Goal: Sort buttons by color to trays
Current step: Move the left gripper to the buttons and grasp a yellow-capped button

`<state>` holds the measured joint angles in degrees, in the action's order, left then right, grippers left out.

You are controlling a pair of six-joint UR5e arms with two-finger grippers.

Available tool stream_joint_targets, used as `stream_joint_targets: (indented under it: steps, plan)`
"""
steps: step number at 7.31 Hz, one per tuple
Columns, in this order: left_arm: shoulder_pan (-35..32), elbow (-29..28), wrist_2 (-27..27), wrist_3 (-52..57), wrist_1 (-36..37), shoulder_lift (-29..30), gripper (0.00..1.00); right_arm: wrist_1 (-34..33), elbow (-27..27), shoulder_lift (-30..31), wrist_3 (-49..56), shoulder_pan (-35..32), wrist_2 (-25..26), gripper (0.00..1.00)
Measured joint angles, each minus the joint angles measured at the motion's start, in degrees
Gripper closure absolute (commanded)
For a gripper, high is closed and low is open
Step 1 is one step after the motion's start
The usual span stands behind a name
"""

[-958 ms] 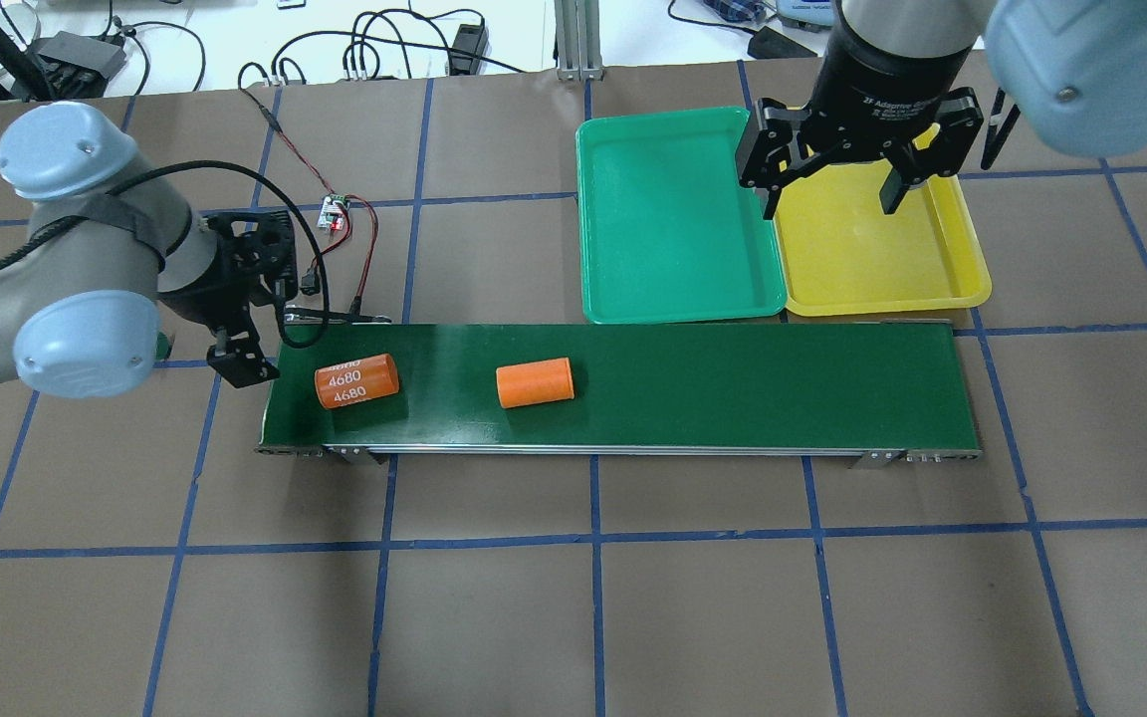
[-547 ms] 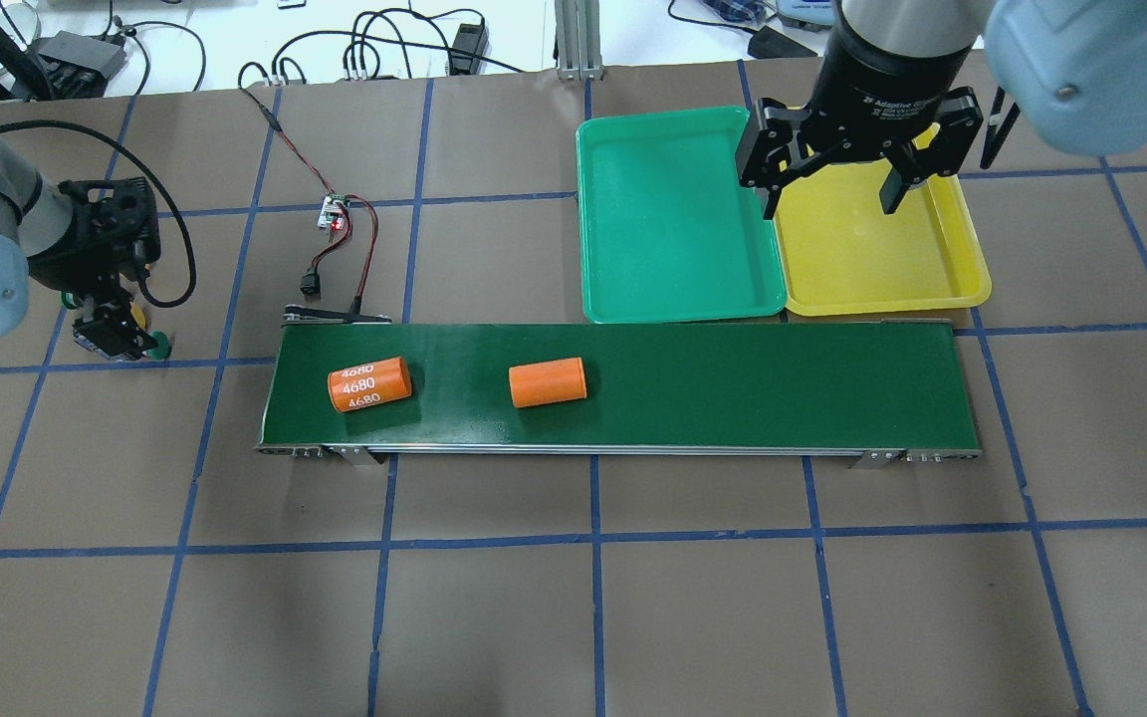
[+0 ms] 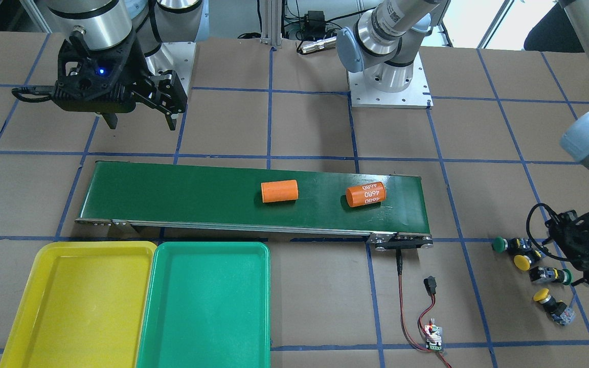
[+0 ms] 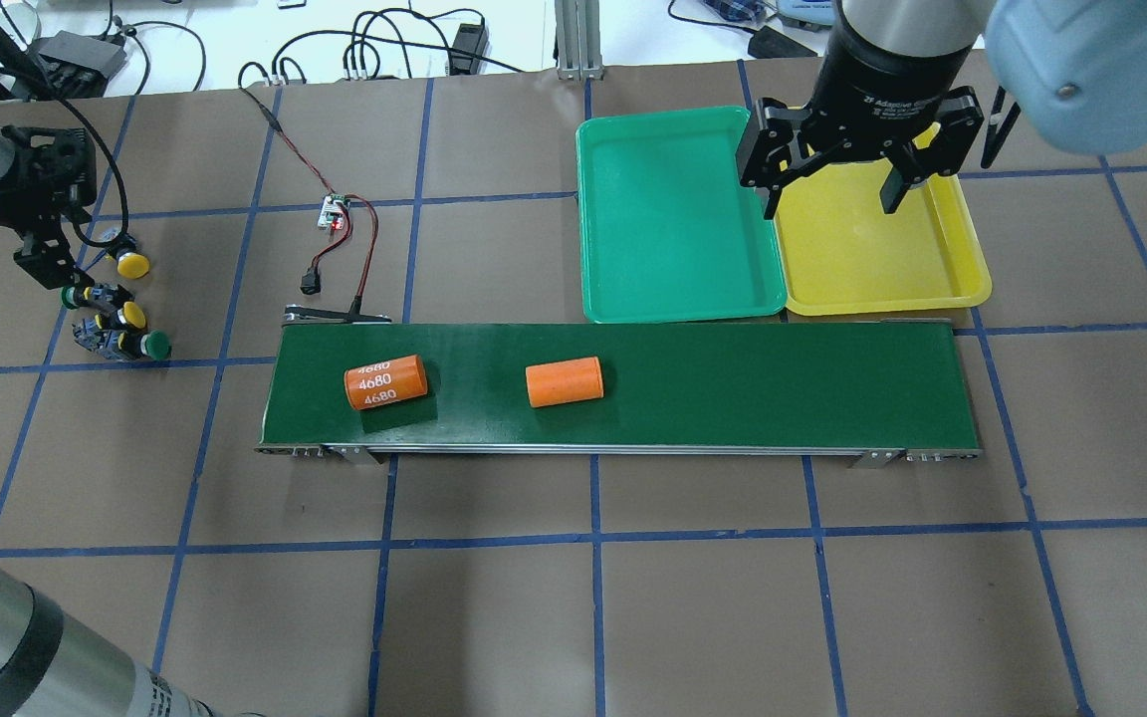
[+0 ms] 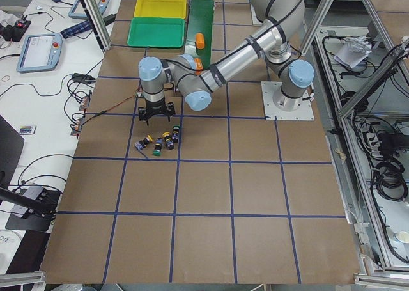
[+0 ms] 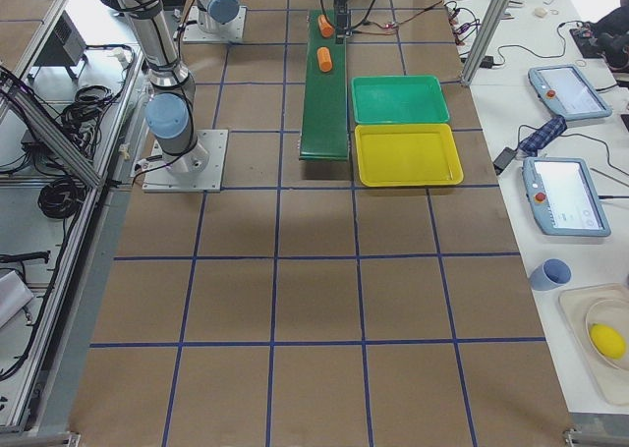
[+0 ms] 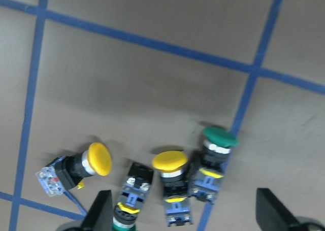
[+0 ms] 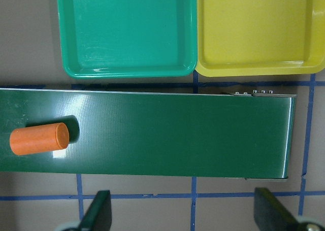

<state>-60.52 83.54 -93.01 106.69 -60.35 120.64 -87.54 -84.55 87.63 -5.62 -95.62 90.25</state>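
Note:
Four buttons lie in a cluster on the table left of the belt: two yellow (image 4: 132, 264) (image 4: 132, 315) and two green (image 4: 157, 346) (image 4: 71, 296). In the left wrist view they lie between the fingers, yellow (image 7: 99, 158) (image 7: 170, 160) and green (image 7: 220, 137). My left gripper (image 4: 44, 249) hovers open over them, holding nothing. The green tray (image 4: 673, 219) and yellow tray (image 4: 882, 259) sit empty side by side behind the belt. My right gripper (image 4: 827, 194) is open and empty high above the belt.
A long dark-green conveyor belt (image 4: 733, 388) carries an orange cylinder marked 4680 (image 4: 385, 382) and a plain orange cylinder (image 4: 564, 382). A small circuit board (image 4: 335, 212) with red and black wires lies behind the belt's left end.
My left arm has swung left, away from the belt's end, to over the button cluster. Both orange cylinders have shifted right on the belt. The right arm has not moved.

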Motion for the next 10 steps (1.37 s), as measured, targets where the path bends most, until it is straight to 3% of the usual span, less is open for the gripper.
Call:
stream_joint_targets:
  steps: [4,10]
  plan:
    - [2.44,-15.64,3.78,20.11,-1.06,13.95,0.0,0.06,0.0,-0.05,0.22,0.0,0.01,0.0]
    - [1.53,-18.19,7.04,24.25,-2.4,19.28,0.0,0.55,-0.26,-0.88,0.72,0.0,0.25,0.0]
